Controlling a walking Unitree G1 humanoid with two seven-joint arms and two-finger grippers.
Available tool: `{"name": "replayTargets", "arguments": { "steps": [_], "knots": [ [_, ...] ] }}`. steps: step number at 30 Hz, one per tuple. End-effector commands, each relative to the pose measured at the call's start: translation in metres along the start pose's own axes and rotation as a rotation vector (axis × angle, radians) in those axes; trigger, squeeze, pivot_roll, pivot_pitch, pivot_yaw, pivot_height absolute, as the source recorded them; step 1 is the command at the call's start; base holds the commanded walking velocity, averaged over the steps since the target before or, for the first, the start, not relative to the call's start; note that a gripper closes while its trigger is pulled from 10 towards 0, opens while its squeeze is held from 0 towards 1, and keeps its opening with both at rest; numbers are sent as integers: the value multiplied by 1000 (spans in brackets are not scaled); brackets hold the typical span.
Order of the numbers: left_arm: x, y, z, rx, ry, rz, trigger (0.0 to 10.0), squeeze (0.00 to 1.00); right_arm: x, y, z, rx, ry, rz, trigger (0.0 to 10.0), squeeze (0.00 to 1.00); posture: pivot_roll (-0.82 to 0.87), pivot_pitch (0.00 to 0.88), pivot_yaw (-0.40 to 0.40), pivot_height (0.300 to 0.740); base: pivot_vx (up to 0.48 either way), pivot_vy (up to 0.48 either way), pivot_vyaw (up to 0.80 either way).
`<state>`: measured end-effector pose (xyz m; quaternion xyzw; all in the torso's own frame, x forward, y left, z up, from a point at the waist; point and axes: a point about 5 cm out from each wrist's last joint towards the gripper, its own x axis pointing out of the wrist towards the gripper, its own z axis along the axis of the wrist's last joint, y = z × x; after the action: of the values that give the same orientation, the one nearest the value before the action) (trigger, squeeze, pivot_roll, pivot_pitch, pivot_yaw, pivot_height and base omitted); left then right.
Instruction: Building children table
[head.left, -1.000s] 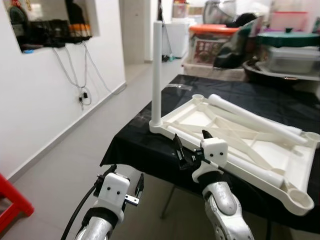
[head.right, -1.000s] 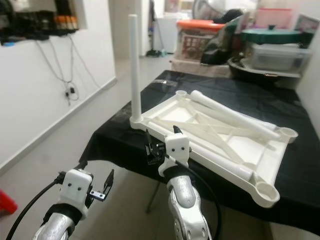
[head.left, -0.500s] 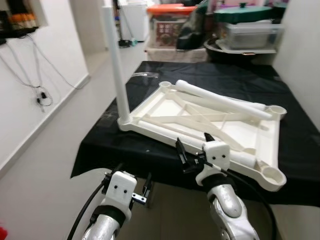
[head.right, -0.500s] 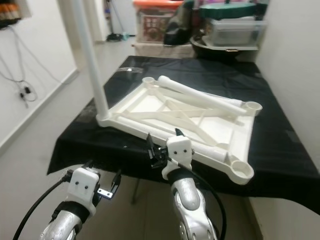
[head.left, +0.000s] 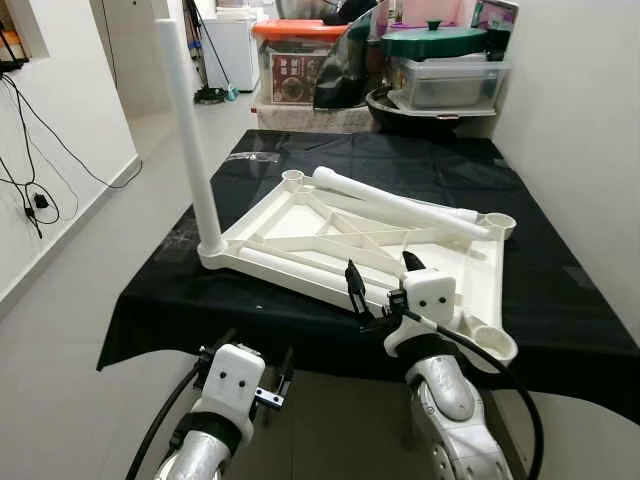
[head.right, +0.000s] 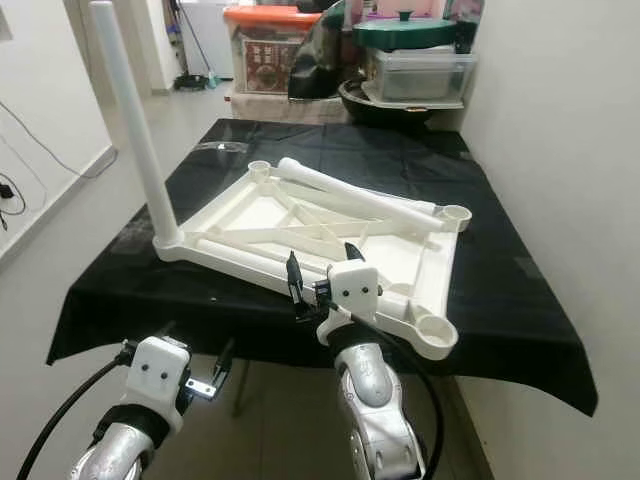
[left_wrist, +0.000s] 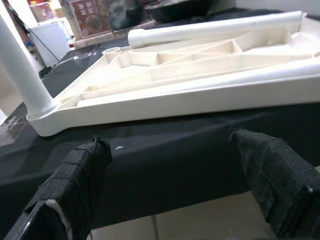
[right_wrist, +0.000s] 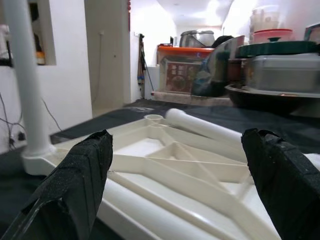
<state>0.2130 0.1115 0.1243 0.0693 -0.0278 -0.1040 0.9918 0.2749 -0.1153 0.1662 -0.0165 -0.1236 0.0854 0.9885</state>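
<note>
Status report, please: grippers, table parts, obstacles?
Both grippers open: left in front of the table edge, right at the tabletop. One leg upright, three legs loose.

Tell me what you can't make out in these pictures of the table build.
- Tabletop, head views: its face is turned down onto the black cloth.
- Loose legs: not all of their length is visible, as the right gripper covers part of the front one.
- Label on the orange-lidded box: too small to read.

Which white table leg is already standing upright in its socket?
The leg at the tabletop's near-left corner; the other three legs lie flat across the upturned tabletop.
</note>
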Motion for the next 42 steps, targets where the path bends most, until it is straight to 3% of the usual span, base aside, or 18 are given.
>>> {"name": "replayTargets", "arguments": {
  "steps": [1, 13, 19, 21, 22, 25, 29, 31, 33, 38, 42],
  "knots": [
    [-1, 1, -4, 6, 21, 1, 10000, 0, 2, 4, 0, 12, -4, 9, 10000, 0, 53, 0, -5, 740, 0, -450, 0],
    [-1, 7, -7, -46, 43, 50, 10000, 0, 8, -6, -4, 7, 20, -23, 10000, 0, 57, 0, -5, 740, 135, -249, 0],
    [-1, 6, -6, -49, 35, 29, 10000, 0, 16, -11, -12, 104, 121, -56, 10000, 0, 57, 0, -3, 740, 0, 0, 0],
    [-2, 5, -5, -50, 33, 25, 10000, 0, 20, -13, -14, 141, 155, -53, 10000, 0, 59, 0, -7, 740, 0, 0, 0],
    [-3, 4, -4, -54, 31, 19, 10000, 0, 26, -20, -20, 220, 233, -56, 10000, 0, 62, 0, -9, 740, 0, 0, 0],
    [-4, 3, -3, -60, 30, 6, 10000, 0, 32, -30, -26, 298, 311, -62, 10000, 0, 64, 11, -12, 740, 0, 0, 0],
    [-6, 0, -1, -60, 29, -7, 10000, 0, 32, -39, -34, 368, 398, -46, 10000, 0, 65, 22, -11, 740, 0, 0, 0],
    [-7, -1, 0, -61, 30, -17, 10000, 0, 26, -45, -44, 442, 503, -19, 10000, 0, 66, 38, -10, 740, 0, 0, 0],
    [-8, -1, 0, -62, 30, -19, 10000, 0, 24, -47, -46, 471, 531, -13, 10000, 0, 66, 38, -10, 740, 0, 0, 0],
    [-11, -2, 1, -71, 38, -27, 10000, 0, 20, -46, -35, 675, 596, 125, 10000, 0, 64, 57, -8, 740, 0, 0, 0],
    [-11, -2, 1, -72, 41, -28, 10000, 0, 20, -46, -32, 702, 609, 154, 10000, 0, 64, 57, -8, 740, 0, 0, 0]
  ]
}}
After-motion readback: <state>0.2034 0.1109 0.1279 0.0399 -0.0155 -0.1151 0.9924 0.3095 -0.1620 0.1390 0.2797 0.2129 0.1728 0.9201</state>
